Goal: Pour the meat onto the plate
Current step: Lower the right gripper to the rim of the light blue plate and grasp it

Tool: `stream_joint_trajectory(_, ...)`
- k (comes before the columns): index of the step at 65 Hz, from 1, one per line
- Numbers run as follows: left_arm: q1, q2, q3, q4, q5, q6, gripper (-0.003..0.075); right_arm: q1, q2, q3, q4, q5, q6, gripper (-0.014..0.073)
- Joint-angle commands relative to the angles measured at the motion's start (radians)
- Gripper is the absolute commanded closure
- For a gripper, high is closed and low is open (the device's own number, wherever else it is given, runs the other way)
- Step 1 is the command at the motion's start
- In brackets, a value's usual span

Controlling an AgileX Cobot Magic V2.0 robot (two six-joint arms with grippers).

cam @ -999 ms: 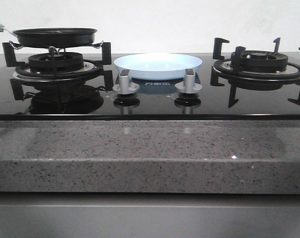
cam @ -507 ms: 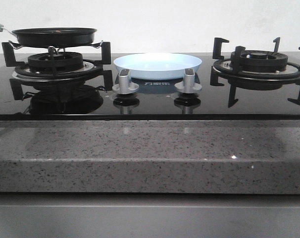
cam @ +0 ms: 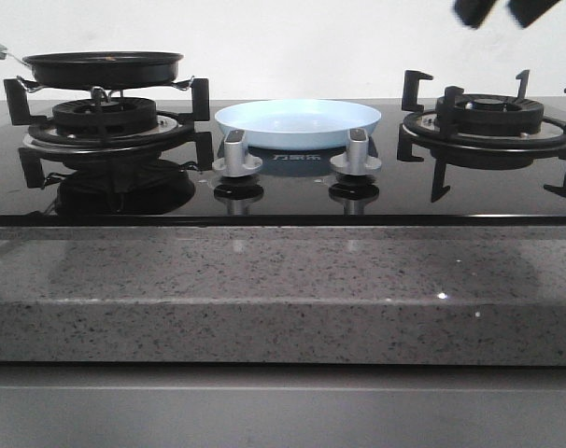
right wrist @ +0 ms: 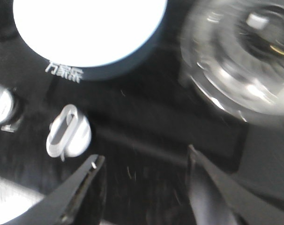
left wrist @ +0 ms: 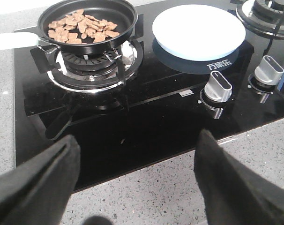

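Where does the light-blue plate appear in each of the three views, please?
Front view: the plate sits at centre, behind the two silver knobs, between the burners.
Left wrist view: plate at upper right, beside the pan holding the meat.
Right wrist view: plate at the upper left, cut off by the picture's edge.
Shared landmark: the white lettering on the glass just in front of the plate.

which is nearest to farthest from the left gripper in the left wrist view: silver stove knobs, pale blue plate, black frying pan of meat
From the left gripper:
1. Nearer silver stove knob, centre front of the hob.
2. Black frying pan holding meat, on the left burner.
3. Pale blue round plate, behind the knobs; too close to the pan to rank firmly.
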Motion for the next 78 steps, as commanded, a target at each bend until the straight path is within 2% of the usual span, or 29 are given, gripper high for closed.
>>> stream_joint_trajectory(1, -0.007, 0.006, -0.034, -0.014, -0.069, 0.001, 0.021, -0.027, 0.045, -0.111, 0.105, 0.0, -0.071, 0.0181)
stream_joint_trajectory(10, -0.007, 0.006, -0.034, -0.014, -0.067, 0.001, 0.021, -0.062, 0.163, -0.234, 0.228, 0.001, -0.141, 0.0181)
stream_joint_trajectory(34, -0.007, 0.006, -0.034, -0.018, -0.067, 0.001, 0.0209, -0.063, 0.432, -0.519, 0.218, -0.003, -0.141, 0.0181)
stream_joint_trajectory(44, -0.007, 0.006, -0.034, -0.018, -0.067, 0.001, 0.021, -0.063, 0.523, -0.621, 0.142, 0.028, -0.139, 0.0181)
stream_joint_trajectory(58, -0.007, 0.006, -0.034, -0.018, -0.067, 0.001, 0.021, -0.063, 0.594, -0.689, 0.122, 0.036, -0.139, 0.0181)
stream_joint_trajectory(78, -0.007, 0.008, -0.034, -0.018, -0.067, 0.001, 0.021, -0.063, 0.632, -0.691, 0.123, 0.034, -0.139, 0.0181)
